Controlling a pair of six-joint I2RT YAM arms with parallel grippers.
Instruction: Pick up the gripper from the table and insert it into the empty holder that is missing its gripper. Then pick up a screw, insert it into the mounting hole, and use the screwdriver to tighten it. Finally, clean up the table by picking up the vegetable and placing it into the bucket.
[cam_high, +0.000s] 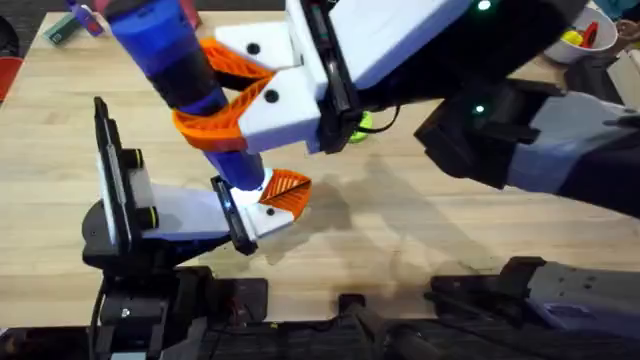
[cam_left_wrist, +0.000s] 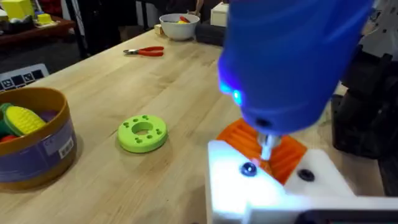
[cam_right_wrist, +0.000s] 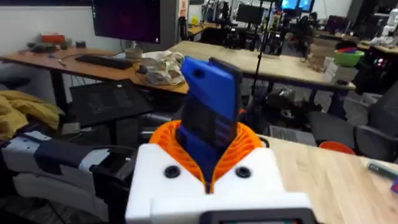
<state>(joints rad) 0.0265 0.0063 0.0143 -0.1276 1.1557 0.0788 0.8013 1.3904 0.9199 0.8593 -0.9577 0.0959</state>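
Screw-tightening step under way. Right pincer (cam_high: 240, 95) clamps screwdriver (cam_high: 175, 50), tip beside screw (cam_left_wrist: 249, 168) in holder (cam_left_wrist: 249, 193), gripper (cam_left_wrist: 273, 149) seated. Left pincer state: closed. Next: drive fully, lift off; bucket (cam_left_wrist: 37, 155) near.

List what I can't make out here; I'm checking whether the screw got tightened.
Overhead: the tip of the screwdriver is lost in glare at the holder.
Left wrist: the bucket is cut off by the edge.
Right wrist: the right hand hides the screwdriver tip.
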